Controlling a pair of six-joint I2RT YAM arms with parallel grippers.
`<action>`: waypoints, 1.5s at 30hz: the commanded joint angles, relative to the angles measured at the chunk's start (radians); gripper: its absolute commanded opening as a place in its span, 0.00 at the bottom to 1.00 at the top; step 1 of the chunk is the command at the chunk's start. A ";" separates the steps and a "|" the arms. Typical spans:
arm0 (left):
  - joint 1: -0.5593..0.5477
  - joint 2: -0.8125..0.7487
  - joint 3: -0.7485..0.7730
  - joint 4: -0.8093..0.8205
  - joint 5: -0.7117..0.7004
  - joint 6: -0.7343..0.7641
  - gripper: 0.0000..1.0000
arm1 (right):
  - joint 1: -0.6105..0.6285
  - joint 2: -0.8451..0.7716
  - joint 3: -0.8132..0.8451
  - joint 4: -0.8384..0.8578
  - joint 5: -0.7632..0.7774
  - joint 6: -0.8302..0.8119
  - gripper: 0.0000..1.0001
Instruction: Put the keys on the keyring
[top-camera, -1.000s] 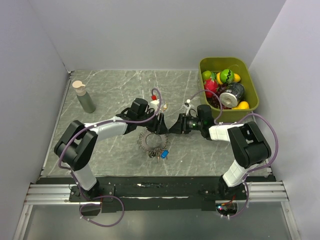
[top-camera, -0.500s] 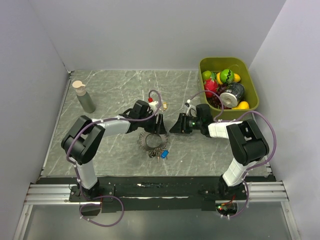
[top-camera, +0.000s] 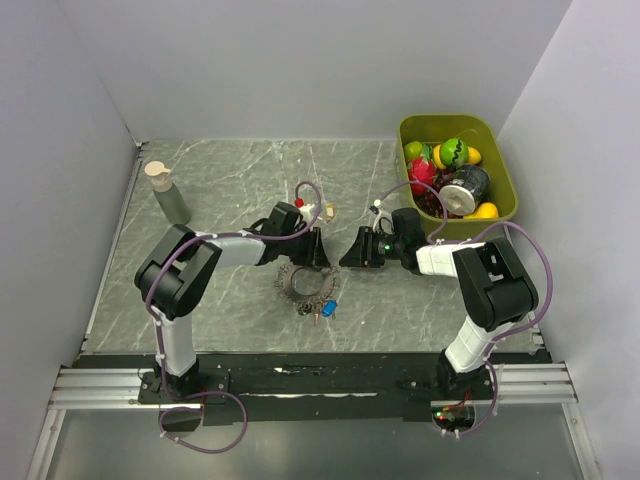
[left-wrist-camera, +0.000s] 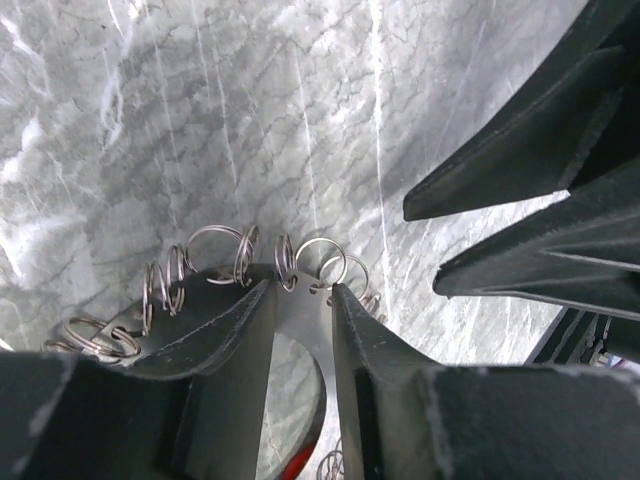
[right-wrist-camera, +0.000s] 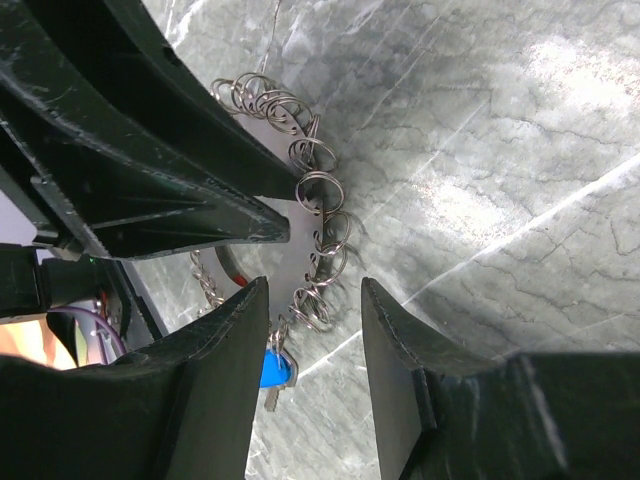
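Nearest the arm bases, the keys (top-camera: 322, 307), the blue-headed one clearest, lie on the counter (top-camera: 220, 300) just beside the near-right rim of the keyring (top-camera: 298, 283); neither they nor the ring have shifted over the last second; whether any key is already threaded cannot be told.

Just beyond, at the ring's far rim, the left gripper (top-camera: 318, 262) is what has moved; its arm has folded in towards the centre and brought the fingers down onto the ring; in the wrist view its jaws stand a narrow gap apart with the ring's flat band showing between them (left-wrist-camera: 302, 290), and whether they actually pinch it cannot be told.

The right gripper (top-camera: 345, 260) has hardly stirred; its jaws stand apart and empty, aimed at the ring's fringe of small loops (right-wrist-camera: 313, 285).

This reads as the left arm settling to steady the ring, with no key yet picked up; the threading itself looks still ahead.

Farther back, the bottle (top-camera: 170, 196) and the green bin (top-camera: 447, 120) are unchanged.
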 joint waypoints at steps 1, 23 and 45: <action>0.000 0.010 0.045 0.003 -0.013 -0.013 0.36 | -0.009 0.004 0.028 0.009 0.000 -0.007 0.49; -0.002 -0.036 0.045 0.020 -0.012 0.128 0.01 | -0.022 -0.119 0.017 0.024 -0.066 -0.040 0.49; -0.049 -0.712 -0.185 0.015 0.137 0.549 0.01 | 0.075 -0.507 0.157 -0.006 -0.407 -0.214 0.51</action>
